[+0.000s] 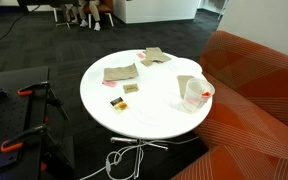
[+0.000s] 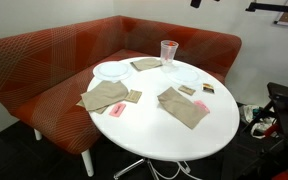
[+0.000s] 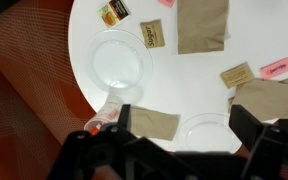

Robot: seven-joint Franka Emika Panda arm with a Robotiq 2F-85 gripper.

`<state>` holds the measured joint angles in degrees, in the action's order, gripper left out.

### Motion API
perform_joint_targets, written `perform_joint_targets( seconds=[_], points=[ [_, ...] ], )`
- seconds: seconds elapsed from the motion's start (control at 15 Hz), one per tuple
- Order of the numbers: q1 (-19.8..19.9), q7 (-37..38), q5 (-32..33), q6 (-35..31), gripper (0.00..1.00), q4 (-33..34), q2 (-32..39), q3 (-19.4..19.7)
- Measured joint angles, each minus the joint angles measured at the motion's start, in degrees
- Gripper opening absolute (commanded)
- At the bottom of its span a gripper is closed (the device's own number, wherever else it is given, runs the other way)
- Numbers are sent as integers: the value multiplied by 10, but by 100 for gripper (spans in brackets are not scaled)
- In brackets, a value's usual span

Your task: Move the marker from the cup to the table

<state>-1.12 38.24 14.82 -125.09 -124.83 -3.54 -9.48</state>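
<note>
The clear cup [image 1: 197, 94] stands near the edge of the round white table [image 1: 144, 112], on the sofa side. It shows in both exterior views [image 2: 169, 52]. Something red, the marker [image 1: 192, 97], shows inside it. In the wrist view the cup [image 3: 110, 110] is at the table's rim, left of my left finger, with the marker's red [image 3: 92, 129] at its lower end. My gripper [image 3: 184, 130] is open and empty, high above the table [image 3: 184, 75], over a clear plate. The gripper's tips show at the top edge of the second exterior view.
Brown napkins [image 3: 202, 25] [image 2: 182, 106], clear plates [image 3: 121, 58] [image 3: 209, 132], paper packets [image 3: 154, 37], two pink packets [image 3: 274, 68] and a small orange-and-black piece [image 3: 111, 12] lie on the table. The orange-red sofa [image 1: 254, 95] [image 2: 44, 60] wraps around one side.
</note>
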Motion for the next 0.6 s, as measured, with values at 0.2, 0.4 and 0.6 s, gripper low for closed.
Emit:
perform_joint_targets(
  seconds=[0.2, 0.4, 0.6],
  points=[
    [-1, 86, 9, -1, 100, 48, 58, 21],
    [-4, 171, 16, -5, 100, 90, 105, 44],
    [-11, 259, 32, -6, 100, 122, 134, 69]
  ],
)
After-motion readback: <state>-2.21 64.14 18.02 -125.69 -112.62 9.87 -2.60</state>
